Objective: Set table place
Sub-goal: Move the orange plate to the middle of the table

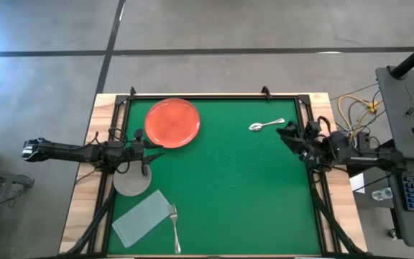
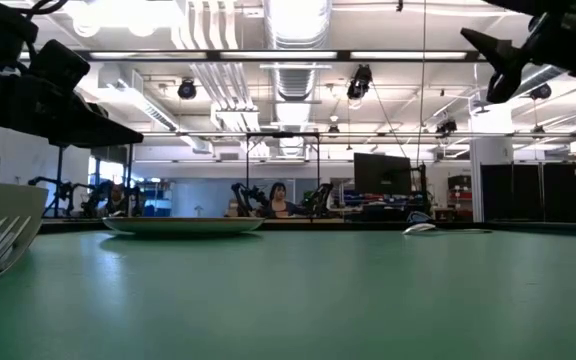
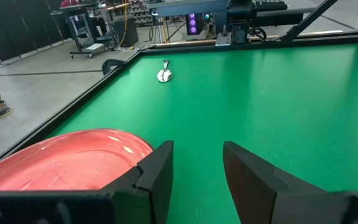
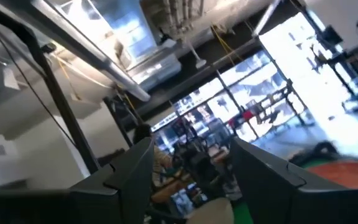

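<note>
The orange-red plate [image 1: 172, 122] lies flat near the table's far left; in the left wrist view the plate [image 3: 61, 165] is just beside my fingers. The silver spoon [image 1: 266, 125] lies far right, also seen as the spoon [image 3: 164, 74]. The grey bowl [image 1: 132, 181] stands near the left edge, partly under my left arm. The fork [image 1: 175, 226] lies by the right edge of a grey napkin [image 1: 142, 217]. My left gripper [image 1: 158, 147] hovers open beside the plate's near rim. My right gripper [image 1: 284, 133] is open, raised near the spoon's handle and tilted upward.
The green table [image 1: 236, 187] has a wide bare middle and near right. Black rails [image 1: 315, 180] and a wooden border frame it. Cables and equipment [image 1: 408, 108] sit beyond the right edge. A person [image 2: 276, 198] is far off in the room behind.
</note>
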`<action>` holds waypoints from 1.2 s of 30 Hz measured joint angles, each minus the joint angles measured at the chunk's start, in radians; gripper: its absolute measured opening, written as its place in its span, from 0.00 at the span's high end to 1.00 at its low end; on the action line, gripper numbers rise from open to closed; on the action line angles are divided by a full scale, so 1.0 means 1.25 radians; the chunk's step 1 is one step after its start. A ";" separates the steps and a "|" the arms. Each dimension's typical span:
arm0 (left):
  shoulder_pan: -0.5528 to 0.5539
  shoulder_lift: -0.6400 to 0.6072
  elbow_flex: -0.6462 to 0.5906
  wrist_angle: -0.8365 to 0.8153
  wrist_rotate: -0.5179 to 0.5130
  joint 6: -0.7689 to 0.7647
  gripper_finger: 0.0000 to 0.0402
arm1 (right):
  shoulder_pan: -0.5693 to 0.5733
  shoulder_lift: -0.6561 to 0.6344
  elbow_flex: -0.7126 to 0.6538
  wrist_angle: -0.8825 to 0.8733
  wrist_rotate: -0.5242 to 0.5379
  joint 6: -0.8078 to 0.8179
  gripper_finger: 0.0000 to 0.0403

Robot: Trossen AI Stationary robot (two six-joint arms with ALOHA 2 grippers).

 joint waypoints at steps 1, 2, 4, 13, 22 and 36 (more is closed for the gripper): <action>0.000 0.000 0.000 0.000 0.000 0.000 0.69 | 0.000 0.007 0.004 0.004 0.000 0.012 0.49; 0.000 0.000 0.000 0.000 0.000 0.000 0.69 | 0.000 0.013 0.006 0.006 0.000 0.019 0.49; 0.000 0.000 0.000 0.000 0.000 0.000 0.69 | 0.000 0.022 0.009 0.002 0.002 0.029 0.49; 0.000 0.000 0.000 0.086 -0.221 0.354 0.69 | 0.000 0.092 0.045 0.004 0.329 -0.275 0.49; 0.002 -0.009 0.005 0.191 -0.224 0.306 0.69 | -0.005 0.275 0.205 0.000 0.335 -0.434 0.49; 0.004 -0.010 0.004 0.247 -0.389 -0.918 0.69 | -0.080 0.466 0.520 -0.713 0.591 0.302 0.49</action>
